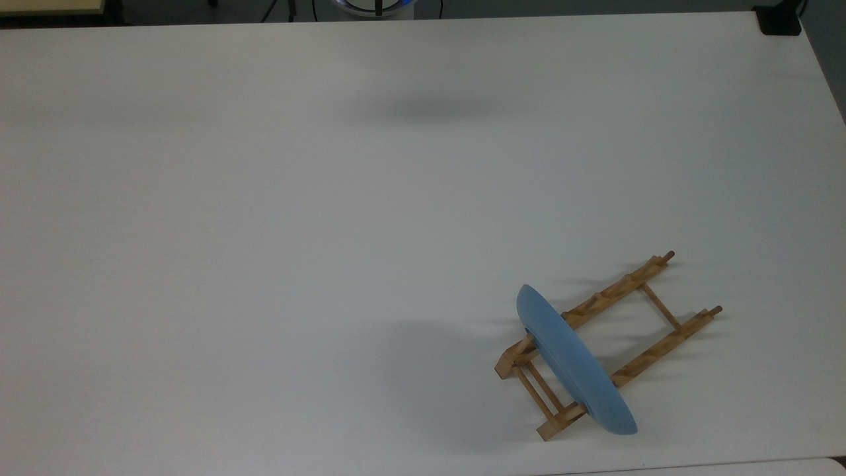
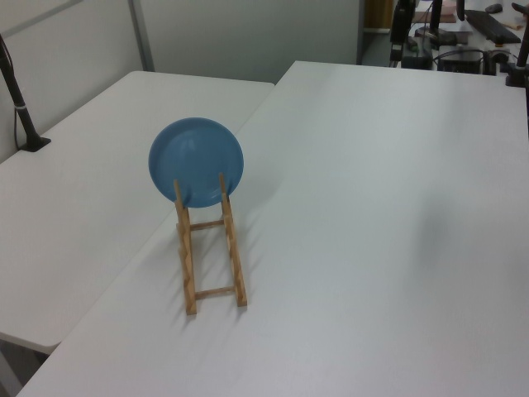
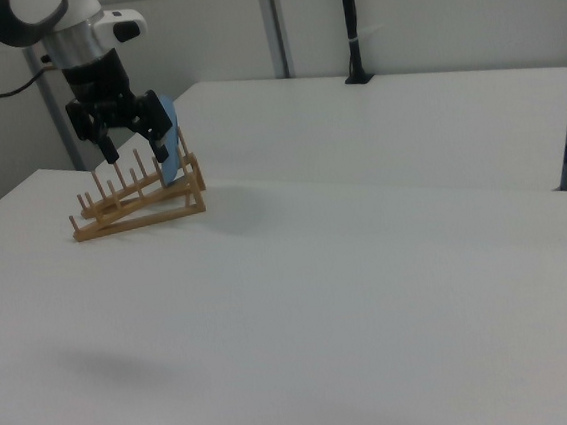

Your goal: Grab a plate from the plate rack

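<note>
Stood on edge in the rack (image 1: 634,330), lower right of the top view: plate (image 1: 574,360). End effector (image 3: 135,146) spread, upper left of the right view. Best closed on the top rim, then lifted straight up.

White table (image 1: 264,231) under my work area, bare across most of its top. Second white table (image 2: 74,190) butts against it on the left view's left. Black pole (image 3: 350,25) stands on a clamp at the far table edge in the right view. Grey partition wall (image 2: 248,33) behind.

White tables (image 2: 397,165) pushed together, grey partition wall (image 3: 426,18) behind
</note>
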